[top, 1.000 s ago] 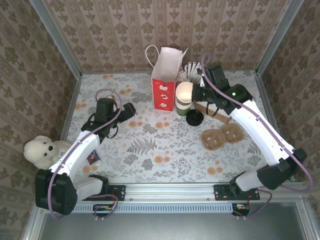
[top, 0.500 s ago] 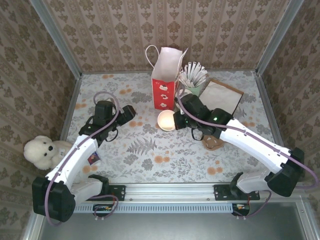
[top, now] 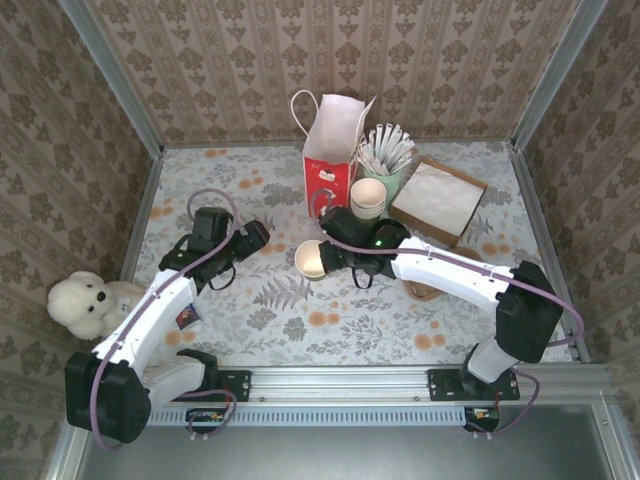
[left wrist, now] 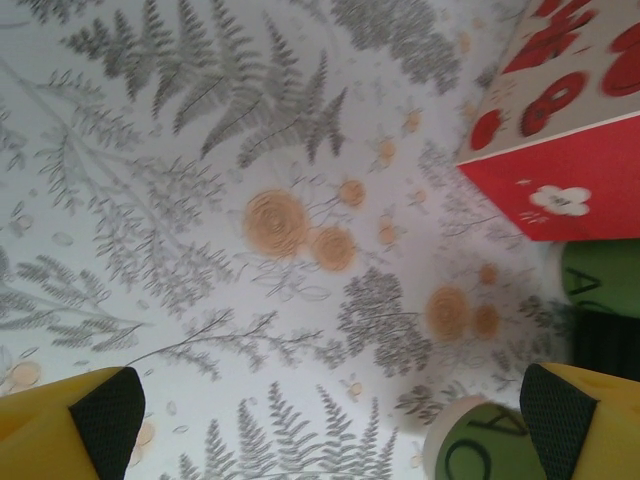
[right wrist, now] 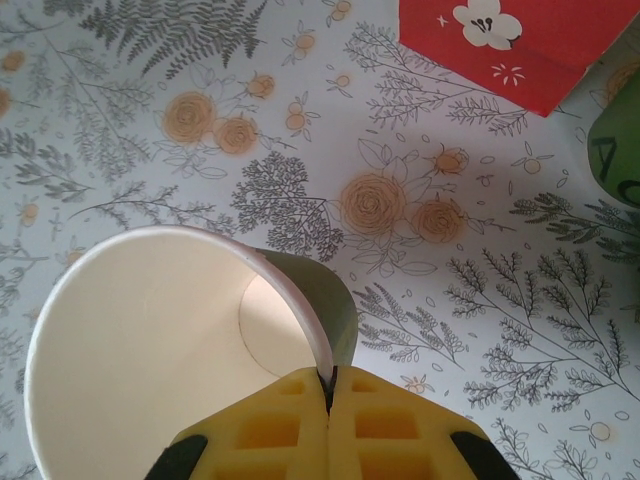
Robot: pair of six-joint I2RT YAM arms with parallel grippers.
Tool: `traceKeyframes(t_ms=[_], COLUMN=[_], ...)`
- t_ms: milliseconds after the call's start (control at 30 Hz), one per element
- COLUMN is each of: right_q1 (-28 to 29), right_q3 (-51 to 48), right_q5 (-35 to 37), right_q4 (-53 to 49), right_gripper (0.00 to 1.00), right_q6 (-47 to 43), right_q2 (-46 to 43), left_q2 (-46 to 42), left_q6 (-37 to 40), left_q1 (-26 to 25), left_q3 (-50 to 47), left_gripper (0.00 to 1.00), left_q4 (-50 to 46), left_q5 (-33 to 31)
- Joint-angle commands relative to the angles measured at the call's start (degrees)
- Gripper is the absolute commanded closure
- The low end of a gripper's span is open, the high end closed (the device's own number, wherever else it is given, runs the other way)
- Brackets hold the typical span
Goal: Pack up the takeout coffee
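Floral tablecloth (top: 300, 312), damask wallpaper walls (top: 220, 70); right jaws pinch lidless cup (right wrist: 130, 330).

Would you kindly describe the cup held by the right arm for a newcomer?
Find the tall red-and-white paper bag standing at the back. In front of it, the right fingers pinch the rim of a lidless cup, green outside, cream inside. Unlike the upright stack of cups beside the bag, it is single and tipped sideways.

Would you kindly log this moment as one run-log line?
left gripper: open, over table | right gripper: shut on cup rim | cup: lidless, near bag
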Motion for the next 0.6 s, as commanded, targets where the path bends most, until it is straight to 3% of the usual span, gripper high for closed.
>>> traceKeyframes(t_ms=[0,567], right_q1=[0.0,-3.6], right_q3=[2.4,1.2], right_q5=[3.5,2.3], right_q4=[0.6,-8.2], right_gripper=[1.00,1.00], right_q6=[1.2,4.6], right_q2=[2.0,3.1], left_q2=[2.5,16.6], left_q6=[-0.9,-1.0], left_q1=[-0.6,-7.2], left_q3=[1.0,8.8], left_gripper=[0.00,0.00], left_q4=[-5.6,-5.3], left_q5=[-2.0,-0.3])
